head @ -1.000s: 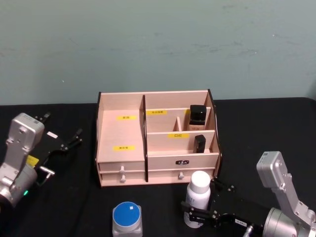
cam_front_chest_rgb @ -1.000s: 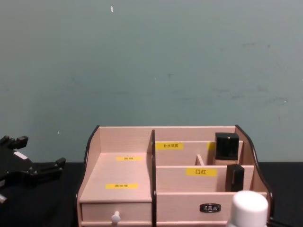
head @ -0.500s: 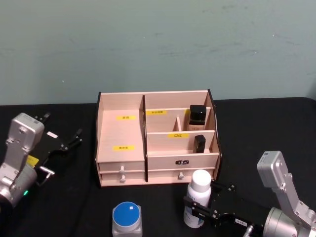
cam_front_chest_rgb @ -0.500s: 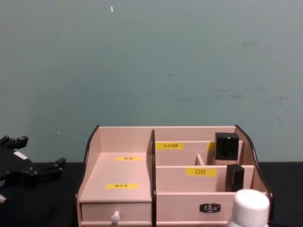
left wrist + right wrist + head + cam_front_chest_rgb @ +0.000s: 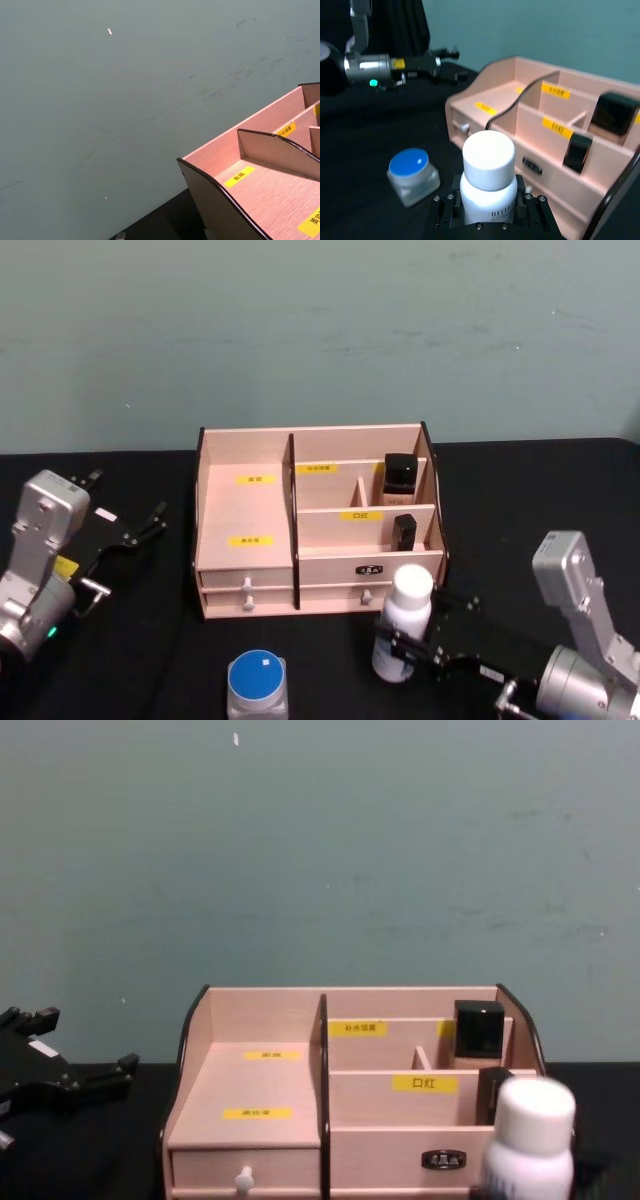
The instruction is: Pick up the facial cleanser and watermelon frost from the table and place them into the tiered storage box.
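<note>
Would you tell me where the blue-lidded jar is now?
In the head view the blue-lidded jar stands on the table in front of the tiered storage box, left of the white bottle in the right gripper.

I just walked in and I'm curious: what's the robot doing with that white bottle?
The robot's right gripper has its fingers shut on the white bottle, holding it upright just in front of the tiered storage box. The bottle is not in the box yet. A blue-lidded jar sits on the black table nearby, with nothing touching it. The left gripper is parked off to the left of the box, open and holding nothing.
</note>
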`<state>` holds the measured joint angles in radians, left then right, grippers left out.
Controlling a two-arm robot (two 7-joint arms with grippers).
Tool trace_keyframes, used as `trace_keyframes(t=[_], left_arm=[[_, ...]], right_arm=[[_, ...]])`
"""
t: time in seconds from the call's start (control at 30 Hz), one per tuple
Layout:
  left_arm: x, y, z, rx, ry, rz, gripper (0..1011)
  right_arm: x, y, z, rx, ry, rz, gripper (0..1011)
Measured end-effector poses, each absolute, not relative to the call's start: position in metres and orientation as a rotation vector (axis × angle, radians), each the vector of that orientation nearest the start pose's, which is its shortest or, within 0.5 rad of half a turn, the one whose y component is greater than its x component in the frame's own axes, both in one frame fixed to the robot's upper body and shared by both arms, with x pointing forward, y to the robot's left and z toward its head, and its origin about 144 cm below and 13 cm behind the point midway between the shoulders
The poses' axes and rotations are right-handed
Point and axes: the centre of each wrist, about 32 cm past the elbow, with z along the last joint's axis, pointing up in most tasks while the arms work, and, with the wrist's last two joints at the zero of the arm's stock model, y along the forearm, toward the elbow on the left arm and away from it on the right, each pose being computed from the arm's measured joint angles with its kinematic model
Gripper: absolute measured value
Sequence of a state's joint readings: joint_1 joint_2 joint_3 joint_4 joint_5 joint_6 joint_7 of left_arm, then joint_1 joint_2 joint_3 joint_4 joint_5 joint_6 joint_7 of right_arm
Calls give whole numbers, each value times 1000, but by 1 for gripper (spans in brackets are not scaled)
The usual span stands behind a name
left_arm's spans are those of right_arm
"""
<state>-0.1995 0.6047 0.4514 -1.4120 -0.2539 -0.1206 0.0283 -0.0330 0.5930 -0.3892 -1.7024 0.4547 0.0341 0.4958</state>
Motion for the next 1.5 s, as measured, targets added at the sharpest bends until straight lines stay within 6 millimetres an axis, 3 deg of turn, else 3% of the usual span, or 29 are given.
trace_keyframes(t=[0.37, 0.6, 1.0, 1.5], left_arm=[[489, 310, 1140, 304, -285, 1248, 1009], [489, 310, 1140, 304, -285, 1248, 1010], [489, 310, 1140, 304, -285, 1248, 1010], [489, 310, 1140, 304, -285, 1248, 1010]], right_arm=[[448, -255, 1191, -83, -39, -689, 602], [474, -243, 1204, -42, -51, -729, 602], [515, -218, 1206, -31, -66, -775, 602], [545, -204, 1203, -41, -55, -794, 602]])
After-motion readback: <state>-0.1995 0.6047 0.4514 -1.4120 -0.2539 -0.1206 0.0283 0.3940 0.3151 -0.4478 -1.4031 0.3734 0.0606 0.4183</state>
